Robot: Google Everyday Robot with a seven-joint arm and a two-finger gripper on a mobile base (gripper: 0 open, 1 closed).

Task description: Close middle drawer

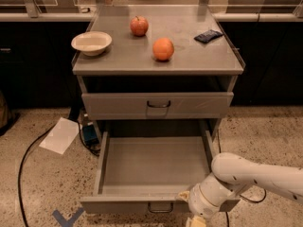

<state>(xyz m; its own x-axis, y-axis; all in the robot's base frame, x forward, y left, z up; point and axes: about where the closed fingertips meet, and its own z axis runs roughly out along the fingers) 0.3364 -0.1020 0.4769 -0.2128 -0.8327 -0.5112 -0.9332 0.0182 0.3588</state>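
1. Not yet closed: middle drawer pulled far out of the cart, with its plain grey tray fully exposed and nothing visible inside.
2. Placed directly below the cart's upper drawer, itself shut or nearly so. Front panel well forward of the cart's face.
3. Left to do, judging from this: the whole push back into the cart, until the front panel sits flush with the cart's face. No part of that travel looks covered yet.
4. Gripper low in front of the cart, at the right part of the front panel and just right of the small loop handle. Partly cut off at the bottom edge of the view, but open.
5. Relative to the gripper: front panel between it and the cart, just beside the white wrist and possibly touching it, though contact is hard to confirm from this angle. Handle not grasped, as far as can be seen. A straight shove toward the cart looks like the fitting move.
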